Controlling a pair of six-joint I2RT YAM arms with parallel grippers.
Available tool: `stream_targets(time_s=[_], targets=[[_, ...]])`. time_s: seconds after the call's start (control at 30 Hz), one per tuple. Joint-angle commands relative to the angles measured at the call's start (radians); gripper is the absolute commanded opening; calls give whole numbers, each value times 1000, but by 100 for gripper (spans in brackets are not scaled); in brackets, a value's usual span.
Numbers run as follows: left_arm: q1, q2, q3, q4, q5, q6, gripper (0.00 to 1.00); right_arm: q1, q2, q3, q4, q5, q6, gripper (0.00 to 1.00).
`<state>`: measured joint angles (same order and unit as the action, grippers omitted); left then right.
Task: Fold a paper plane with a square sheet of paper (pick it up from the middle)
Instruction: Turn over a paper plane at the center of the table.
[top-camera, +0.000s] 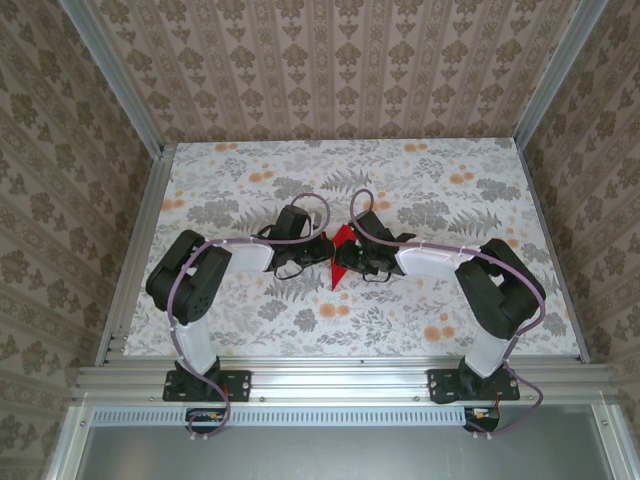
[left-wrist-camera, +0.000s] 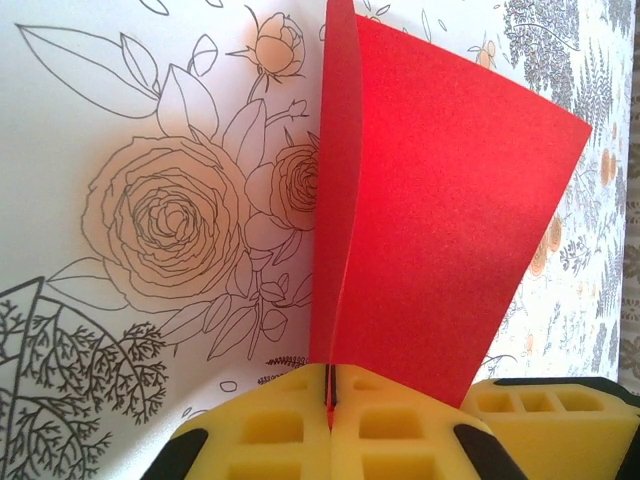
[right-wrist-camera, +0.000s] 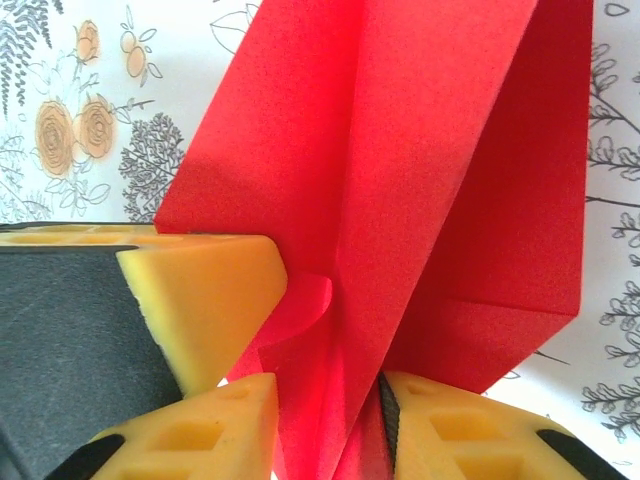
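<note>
The folded sheet of plain bright red paper (top-camera: 343, 240) has no print. It shows lighter red on its lit faces and deeper red along the creases.

The left gripper (left-wrist-camera: 330, 395) has yellow foam fingers (left-wrist-camera: 270, 430), moulded with a grid of square recesses and cornered in black. The right gripper (right-wrist-camera: 330, 420) has matching yellow pads (right-wrist-camera: 470, 440) with black trim.

The black-and-white robot arms (top-camera: 200, 290) trail lilac cables (top-camera: 320, 200).

The white table cover (top-camera: 420, 180) is printed with grey ferns, outlined roses and orange blossoms. The beige papered walls (top-camera: 330, 60) repeat a brown damask motif in vertical bands. The aluminium frame rails (top-camera: 330, 378) are plain silver-grey.
</note>
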<state>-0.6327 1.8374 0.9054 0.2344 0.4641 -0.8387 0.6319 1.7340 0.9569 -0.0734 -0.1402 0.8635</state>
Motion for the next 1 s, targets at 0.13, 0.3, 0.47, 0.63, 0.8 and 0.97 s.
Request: stream_targets(time_s=[0.13,0.3,0.47,0.63,0.8,0.97], targets=[[11,-3,-10,66,61,-42,1,15,-32,-41,84,-41,-5,30],[22,5,-10,79,89,-63,0,20,-63,-106,153,-46,0,34],[29,16,-9,82,103,-72,0,23,-57,-117,175,-62,-17,32],[33,19,-10,82,105,-78,0,25,-48,-121,179,-48,-20,31],[38,24,-10,73,103,-74,0,26,-51,-133,218,-53,-30,38],[43,32,-9,71,104,-73,0,26,-54,-154,252,-58,-29,43]])
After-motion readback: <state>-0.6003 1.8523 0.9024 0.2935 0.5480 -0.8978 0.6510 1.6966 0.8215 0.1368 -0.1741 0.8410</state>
